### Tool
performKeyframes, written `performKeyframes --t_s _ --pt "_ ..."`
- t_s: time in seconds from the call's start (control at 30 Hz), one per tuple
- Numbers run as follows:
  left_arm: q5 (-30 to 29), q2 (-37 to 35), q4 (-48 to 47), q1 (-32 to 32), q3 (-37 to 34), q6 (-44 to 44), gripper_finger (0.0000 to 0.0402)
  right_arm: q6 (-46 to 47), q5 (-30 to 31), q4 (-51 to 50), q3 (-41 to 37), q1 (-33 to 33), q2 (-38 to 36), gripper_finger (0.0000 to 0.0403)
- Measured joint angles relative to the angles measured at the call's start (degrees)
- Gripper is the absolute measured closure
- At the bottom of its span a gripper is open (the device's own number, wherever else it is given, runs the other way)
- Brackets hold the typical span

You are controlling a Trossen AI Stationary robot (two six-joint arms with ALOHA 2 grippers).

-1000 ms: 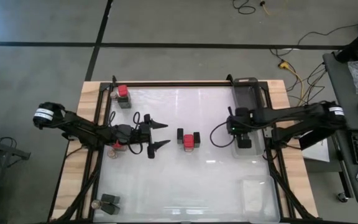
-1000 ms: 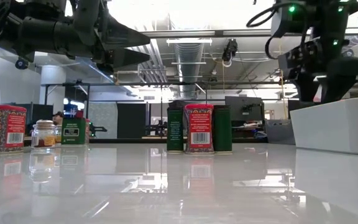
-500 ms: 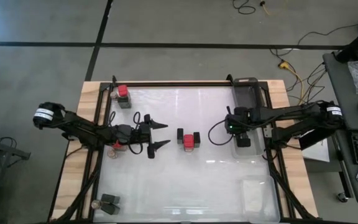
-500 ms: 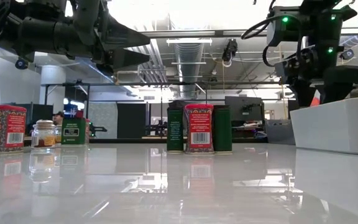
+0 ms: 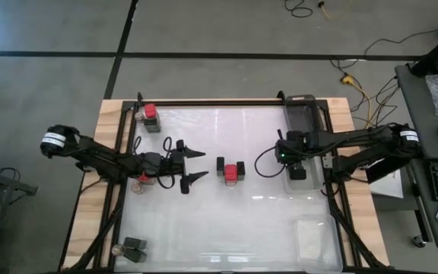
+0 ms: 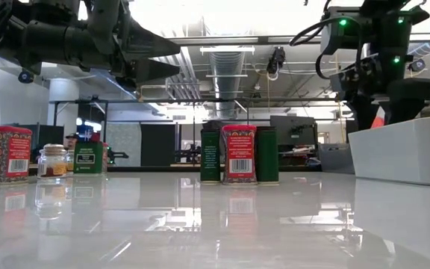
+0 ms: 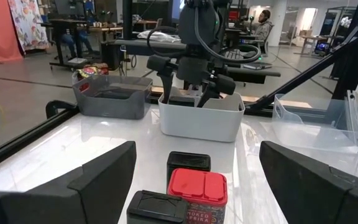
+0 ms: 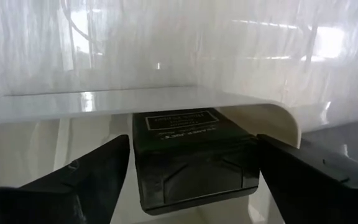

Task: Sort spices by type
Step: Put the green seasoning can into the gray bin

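White glossy tabletop [image 5: 226, 221] on a wooden base, grey workshop floor all around it in the high view; the low view looks across to an open room with ceiling ducts.

Centre of table: red paprika tin [image 5: 230, 173] standing between two dark tins [image 5: 220, 165], all three touching or nearly so. In the low view the same trio sits mid-frame, red tin [image 6: 239, 153] flanked by dark green tins [image 6: 210, 155]. The left wrist view shows them from above: red lid [image 7: 196, 186] with one black lid [image 7: 188, 163] behind it and another in front.

Upper left corner of the high view: a second red tin [image 5: 150, 113] with a small jar beside it. Lower left corner: a dark tin [image 5: 135, 246] and a small round jar [image 5: 117, 249]. Another jar [image 5: 142, 180] lies partly under the left arm.

Left gripper [image 5: 195, 165] is left of the central trio, above the table, jaws spread wide and holding nothing.

Right gripper [image 5: 298, 169] is over the white bin [image 5: 298, 183] at right of centre, beside a grey bin [image 5: 301, 114] in the upper right. Right wrist view: both fingers apart, on either side of a black tin [image 8: 191, 155] lying inside the white bin [image 8: 166, 102]. Fingers are not touching the tin.

A clear plastic tray [image 5: 310, 236] sits in the lower right of the table.
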Motion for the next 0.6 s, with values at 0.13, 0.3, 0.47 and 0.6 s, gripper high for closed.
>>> performKeyframes --t_s 0.13,0.3,0.47,0.6 --pt "0.0 0.0 0.0 0.0 0.0 -0.1 0.0075 0.0 0.0 -0.1 1.0 0.0 -0.8 0.0061" --pt "0.0 0.0 -0.3 0.0 0.0 -0.2 0.0075 0.7 0.0 -2.8 3.6 0.0 -1.2 0.006" --pt "0.0 0.0 -0.5 0.0 0.0 -0.2 0.0075 2.2 -0.3 -4.3 6.7 0.0 -1.4 0.006" --pt "0.0 0.0 -0.5 0.0 0.0 -0.2 0.0075 3.5 -0.5 -7.1 9.7 0.0 -1.4 0.006"
